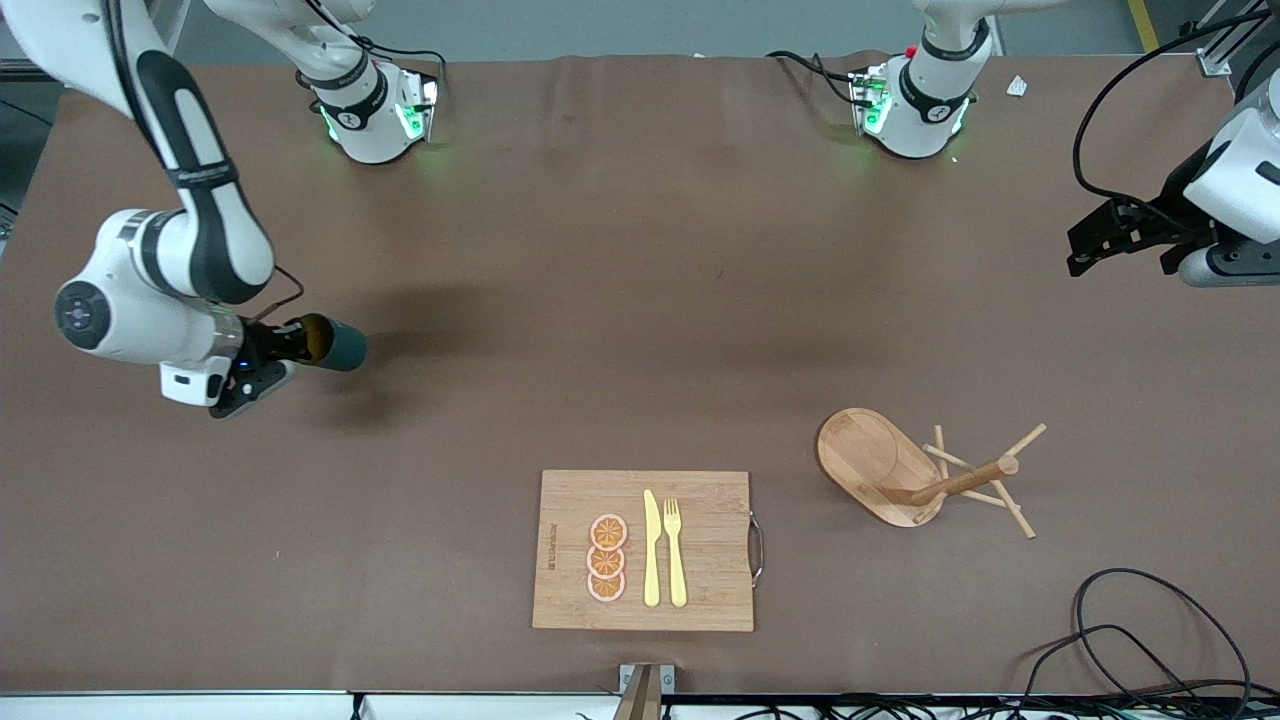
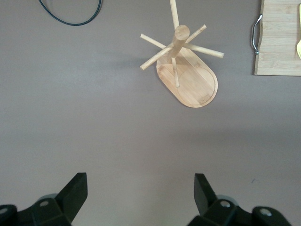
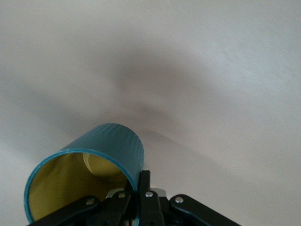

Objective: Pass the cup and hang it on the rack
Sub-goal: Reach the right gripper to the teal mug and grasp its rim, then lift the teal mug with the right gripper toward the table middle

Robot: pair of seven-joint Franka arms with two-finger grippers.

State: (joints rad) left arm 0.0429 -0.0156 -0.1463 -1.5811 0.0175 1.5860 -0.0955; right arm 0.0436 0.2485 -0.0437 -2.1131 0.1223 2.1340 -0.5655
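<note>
- The right gripper (image 1: pixel 290 345) holds the cup (image 1: pixel 335 345) up in the air over the bare table (image 1: pixel 600 300) at the right arm's end. The cup lies on its side, with its bottom pointing toward the middle of the table.
- In the right wrist view the fingers pinch just the thin rim of the cup (image 3: pixel 89 174). That is a small hold. I think the cup could slip, spin or drop if the arm moves fast.
- The left gripper (image 1: pixel 1125 240) waits up high over the left arm's end of the table. Its fingers (image 2: pixel 73 193) are spread wide with nothing between them.
- The two grippers are well apart. The pass has not happened yet. If the left one shuts too early or too late, the cup could fall on the table.
- I cannot see the cup's handle in any view. If the handle ends up facing the wrong way, it may miss the peg.
- The rack (image 1: pixel 925 475) stands on the table near the left arm's end, beside the cutting board (image 1: pixel 645 550). Its pegs (image 2: pixel 153 59) are thin and stick out. A bump from the cup or a gripper could push the rack or tip it over.
</note>
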